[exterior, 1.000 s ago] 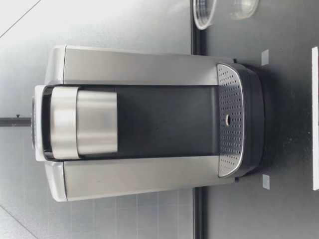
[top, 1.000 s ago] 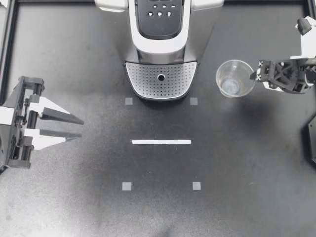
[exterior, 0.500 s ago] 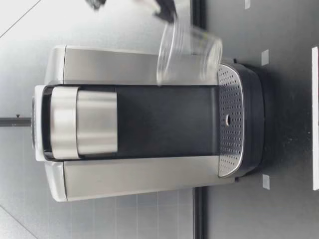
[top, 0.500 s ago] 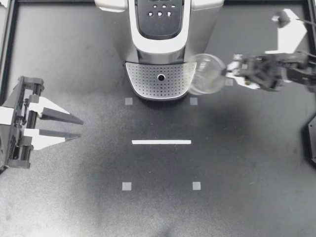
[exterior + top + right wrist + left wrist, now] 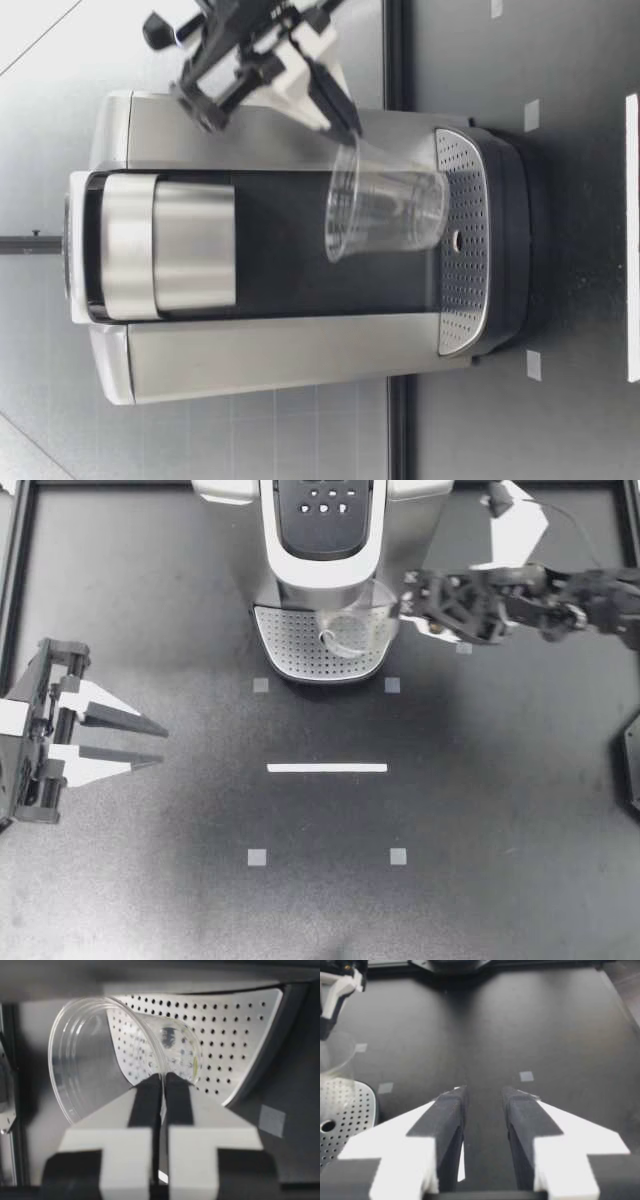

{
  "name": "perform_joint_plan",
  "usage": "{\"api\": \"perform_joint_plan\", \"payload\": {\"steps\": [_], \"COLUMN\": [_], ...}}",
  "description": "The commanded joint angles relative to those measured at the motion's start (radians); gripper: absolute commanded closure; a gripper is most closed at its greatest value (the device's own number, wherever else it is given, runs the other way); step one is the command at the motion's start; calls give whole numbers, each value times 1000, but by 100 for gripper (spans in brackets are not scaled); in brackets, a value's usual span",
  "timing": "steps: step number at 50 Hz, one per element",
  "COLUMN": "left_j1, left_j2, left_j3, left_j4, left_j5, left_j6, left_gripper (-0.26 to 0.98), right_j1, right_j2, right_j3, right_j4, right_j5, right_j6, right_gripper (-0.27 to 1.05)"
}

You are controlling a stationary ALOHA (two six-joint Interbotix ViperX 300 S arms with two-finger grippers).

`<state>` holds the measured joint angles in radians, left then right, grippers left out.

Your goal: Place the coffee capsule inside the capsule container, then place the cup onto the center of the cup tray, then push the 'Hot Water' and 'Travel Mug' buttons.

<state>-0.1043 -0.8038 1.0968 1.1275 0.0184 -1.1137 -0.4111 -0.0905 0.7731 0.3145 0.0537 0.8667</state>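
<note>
My right gripper (image 5: 403,613) pinched the clear plastic cup (image 5: 345,638) by its thin wall at the rim, one finger inside and one outside, pressed almost together. The cup hung tilted over the perforated metal cup tray (image 5: 290,645), tucked under the coffee machine (image 5: 325,550) and near the tray's small hole. I could not tell whether its base touched. The buttons (image 5: 323,507) carried marks too small to read. My left gripper (image 5: 165,740) sat with fingers mostly closed over the matte black table (image 5: 500,810), well apart from the white tape strip (image 5: 327,768). Open tabletop lay in front of the tray.
</note>
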Motion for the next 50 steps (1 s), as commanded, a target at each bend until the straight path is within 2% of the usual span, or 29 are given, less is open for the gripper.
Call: {"api": "perform_joint_plan", "payload": {"steps": [1, 30, 36, 46, 50], "left_j1": [0, 0, 0, -2, 0], "left_j2": [-2, -31, -37, -41, -43], "left_j3": [-12, 17, 20, 21, 23], "left_j4": [-5, -6, -8, -8, -8], "left_j5": [-5, -21, -21, -21, -21], "left_j6": [-2, -2, -2, -2, -2], "left_gripper": [42, 42, 42, 42, 42], "right_j1": [5, 14, 14, 14, 14], "right_j2": [6, 72, 72, 74, 74], "right_j3": [-40, -101, -101, -101, -101], "right_j4": [-2, 0, 0, 0, 0], "right_j5": [3, 15, 14, 12, 12], "right_j6": [-3, 0, 0, 2, 2], "right_gripper": [71, 68, 59, 33, 31]}}
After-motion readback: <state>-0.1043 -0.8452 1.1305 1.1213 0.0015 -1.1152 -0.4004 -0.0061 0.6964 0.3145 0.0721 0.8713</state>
